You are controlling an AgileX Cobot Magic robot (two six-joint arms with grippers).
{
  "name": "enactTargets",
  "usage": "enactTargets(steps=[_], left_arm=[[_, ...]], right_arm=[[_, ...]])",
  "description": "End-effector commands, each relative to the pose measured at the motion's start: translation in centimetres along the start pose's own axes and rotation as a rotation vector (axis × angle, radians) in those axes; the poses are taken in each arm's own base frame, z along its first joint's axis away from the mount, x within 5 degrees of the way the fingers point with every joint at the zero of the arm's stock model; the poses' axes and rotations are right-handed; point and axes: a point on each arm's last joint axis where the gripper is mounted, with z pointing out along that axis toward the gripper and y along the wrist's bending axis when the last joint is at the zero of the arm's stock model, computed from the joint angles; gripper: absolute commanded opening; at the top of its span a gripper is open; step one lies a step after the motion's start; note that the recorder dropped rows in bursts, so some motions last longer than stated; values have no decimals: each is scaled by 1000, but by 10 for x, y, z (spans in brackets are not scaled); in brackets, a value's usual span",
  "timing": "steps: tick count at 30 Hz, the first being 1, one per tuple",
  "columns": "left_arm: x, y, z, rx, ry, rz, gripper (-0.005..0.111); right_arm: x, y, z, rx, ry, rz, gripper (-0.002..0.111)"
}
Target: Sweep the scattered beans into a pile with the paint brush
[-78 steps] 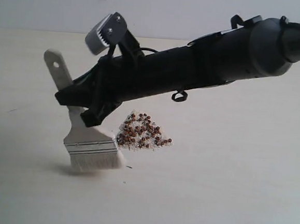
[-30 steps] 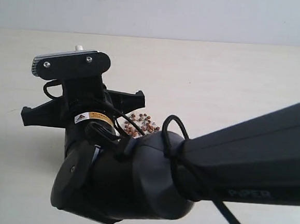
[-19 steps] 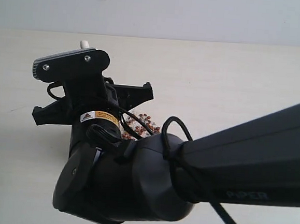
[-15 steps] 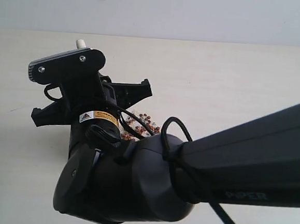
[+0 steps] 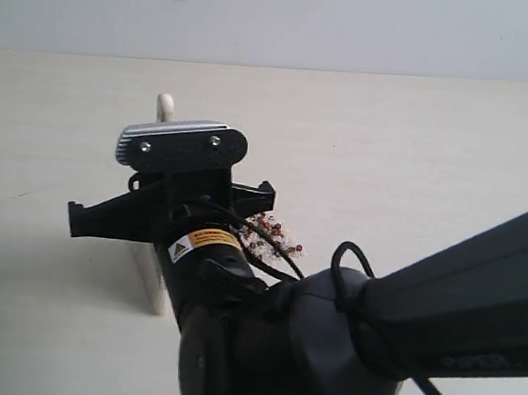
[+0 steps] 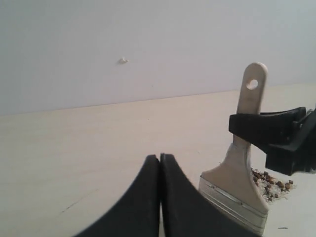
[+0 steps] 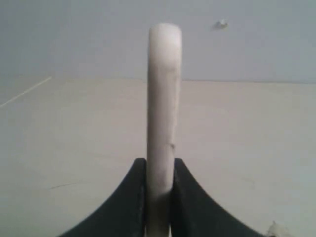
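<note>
Compared with half a second before, the right arm point(image 5: 325, 349) sits lower and more toward the beans point(image 5: 270, 235). More of the pile now shows past it, and more of the paint brush point(image 5: 165, 107) handle rises above the wrist camera. The right tool point(image 7: 159, 170) is clenched on the handle, and the brush stands upright on the surface point(image 5: 414, 154) just beside the beans. The left tool point(image 6: 159, 163) is pressed together and holds nothing; the brush is between it and the beans. The arm hides most of the brush and part of the beans, and the bristle tips are cut off.
</note>
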Motion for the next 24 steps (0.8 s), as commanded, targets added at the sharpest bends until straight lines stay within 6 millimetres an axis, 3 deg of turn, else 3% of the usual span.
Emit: enactTargets(steps=[1,14,19,24], left_arm=[[0,0,0,-1,-5,-11,0],[0,0,0,-1,-5,-11,0],[0,0,0,-1,-5,-11,0],[0,0,0,-1,-5,-11,0]], right_arm=[[-3,-20,-4,3,25,-11,0],[-15,-52,12,-55,4,-184,0],[-23,-50,10,-78,-21,-264,0],[-44,-46,3,-98,-53,-235,0]])
